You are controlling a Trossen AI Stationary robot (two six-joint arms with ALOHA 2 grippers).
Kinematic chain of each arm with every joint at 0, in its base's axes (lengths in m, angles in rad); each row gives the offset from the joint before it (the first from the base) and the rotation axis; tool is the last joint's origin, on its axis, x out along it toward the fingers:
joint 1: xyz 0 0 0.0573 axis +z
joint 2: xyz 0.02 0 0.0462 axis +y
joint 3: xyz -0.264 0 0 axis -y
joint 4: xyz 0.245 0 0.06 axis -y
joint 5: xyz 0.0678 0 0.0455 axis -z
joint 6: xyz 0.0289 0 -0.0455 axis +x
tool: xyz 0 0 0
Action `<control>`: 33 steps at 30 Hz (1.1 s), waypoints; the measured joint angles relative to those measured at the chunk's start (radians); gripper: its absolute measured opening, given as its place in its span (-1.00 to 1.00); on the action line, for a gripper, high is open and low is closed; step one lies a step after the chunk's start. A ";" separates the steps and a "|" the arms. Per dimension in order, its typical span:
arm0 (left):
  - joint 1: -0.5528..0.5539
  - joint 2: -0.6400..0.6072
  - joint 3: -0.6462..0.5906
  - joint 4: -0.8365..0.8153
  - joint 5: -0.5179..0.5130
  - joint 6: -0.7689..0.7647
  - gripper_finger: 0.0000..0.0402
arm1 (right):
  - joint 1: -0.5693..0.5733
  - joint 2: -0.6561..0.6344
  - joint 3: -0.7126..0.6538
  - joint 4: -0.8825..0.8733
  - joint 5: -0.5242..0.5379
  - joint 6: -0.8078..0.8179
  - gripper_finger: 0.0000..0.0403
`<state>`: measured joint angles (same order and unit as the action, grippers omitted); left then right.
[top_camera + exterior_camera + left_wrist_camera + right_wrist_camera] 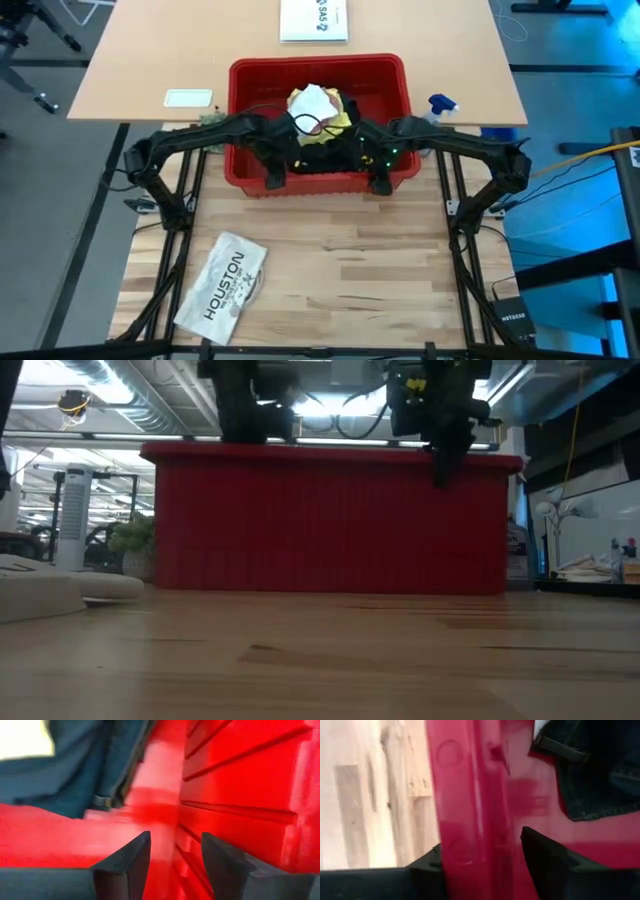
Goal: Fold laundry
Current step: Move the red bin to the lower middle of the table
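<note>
A red basket (318, 68) stands mid-table. In it lies the laundry: a white cloth (310, 103) on top, a yellow garment (342, 118) and dark trousers (325, 155), whose denim also shows in the wrist views (75, 775) (595, 775). My left gripper (272, 180) points down, open, inside the basket by its near wall (240, 785), with only red floor between the fingers (172, 865). My right gripper (380, 183) is open too and stands astride the near wall's rim (465, 810). My right gripper comes down from above over the basket's near rim (470, 835). One finger (440, 460) hangs outside the wall over the table and the other (545, 865) is inside. Whether either finger touches the rim I cannot tell.
A flat white item printed "HOUSTON" (222, 283) lies near left on the wooden table (340, 260). A white booklet (313, 18) lies at the far edge, a small pale tray (188, 98) sits left of the basket, and a blue spray bottle (440, 104) stands to its right.
</note>
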<state>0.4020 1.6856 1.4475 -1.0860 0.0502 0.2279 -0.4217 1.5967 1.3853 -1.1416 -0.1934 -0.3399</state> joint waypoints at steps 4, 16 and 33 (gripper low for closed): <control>0.006 -0.028 0.027 0.000 0.035 -0.009 -0.22 | 0.005 -0.001 0.000 0.019 -0.033 0.000 -0.33; 0.055 -0.183 0.096 0.040 0.097 -0.055 -0.05 | 0.001 0.001 -0.004 0.095 -0.020 -0.008 -0.29; -0.057 -0.173 -0.003 -0.154 -0.052 -0.077 -0.02 | 0.001 0.002 -0.004 0.149 -0.011 -0.012 -0.26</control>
<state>0.3447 1.5123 1.4442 -1.2396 -0.0015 0.1512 -0.4210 1.5982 1.3815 -0.9927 -0.2042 -0.3518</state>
